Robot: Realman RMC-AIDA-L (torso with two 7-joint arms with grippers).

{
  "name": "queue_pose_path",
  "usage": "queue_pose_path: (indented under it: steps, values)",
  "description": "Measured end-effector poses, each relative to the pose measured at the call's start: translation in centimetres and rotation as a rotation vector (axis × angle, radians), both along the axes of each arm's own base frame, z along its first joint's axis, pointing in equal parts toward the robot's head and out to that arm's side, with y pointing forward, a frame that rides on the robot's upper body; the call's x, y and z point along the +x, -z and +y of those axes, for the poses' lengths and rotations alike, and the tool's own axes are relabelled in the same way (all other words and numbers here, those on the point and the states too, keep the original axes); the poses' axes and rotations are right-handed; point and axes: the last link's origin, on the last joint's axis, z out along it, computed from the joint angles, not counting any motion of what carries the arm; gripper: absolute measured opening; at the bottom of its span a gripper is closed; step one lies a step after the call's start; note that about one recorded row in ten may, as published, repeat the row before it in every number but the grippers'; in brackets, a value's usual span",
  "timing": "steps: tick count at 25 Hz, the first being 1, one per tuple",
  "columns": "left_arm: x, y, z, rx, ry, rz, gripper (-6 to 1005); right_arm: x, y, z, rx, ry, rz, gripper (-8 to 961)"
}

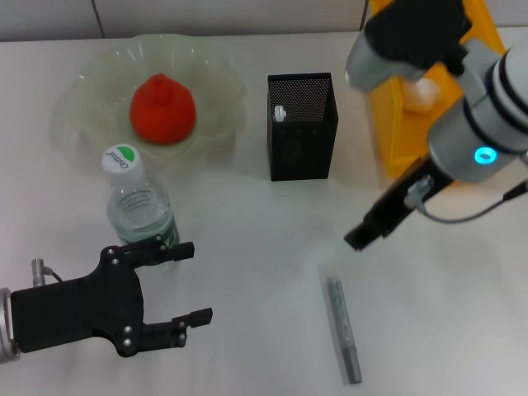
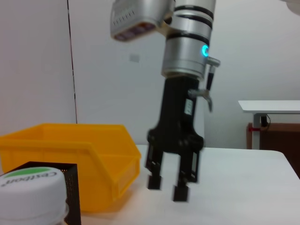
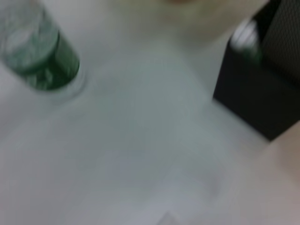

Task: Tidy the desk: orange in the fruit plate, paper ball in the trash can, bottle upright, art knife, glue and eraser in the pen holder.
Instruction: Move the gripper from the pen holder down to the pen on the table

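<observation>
The orange (image 1: 162,107) lies in the fruit plate (image 1: 81,85) at the back left. The bottle (image 1: 139,206) stands upright in front of the plate; it also shows in the right wrist view (image 3: 44,56). My left gripper (image 1: 194,281) is open and empty, just in front of the bottle's base. The pen holder (image 1: 301,128) stands mid-table with a white-tipped stick (image 1: 280,113) inside. A grey stick, likely the art knife (image 1: 342,328), lies on the table in front. My right gripper (image 1: 357,239) hangs above the table behind that stick; in the left wrist view (image 2: 168,186) its fingers stand apart with nothing between them. The eraser is not in view.
The yellow trash can (image 1: 394,132) stands at the back right under my right arm, with a white paper ball (image 1: 421,95) inside. It also shows in the left wrist view (image 2: 70,154). Bare table lies between the bottle and the grey stick.
</observation>
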Motion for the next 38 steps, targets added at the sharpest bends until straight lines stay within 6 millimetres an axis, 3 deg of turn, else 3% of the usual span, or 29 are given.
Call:
queue_pose_path:
  steps: [12, 25, 38]
  values:
    - [0.0, 0.0, -0.1, -0.002, 0.000, -0.001, 795, 0.9, 3.2, -1.0, -0.073, 0.037, 0.006, 676]
    - [0.0, -0.1, 0.0, -0.001, 0.003, -0.001, 795, 1.6, 4.8, -0.7, -0.092, 0.036, -0.019, 661]
    - [0.1, -0.2, 0.1, 0.004, 0.008, 0.003, 795, 1.6, 5.4, -0.6, -0.108, 0.067, 0.016, 426]
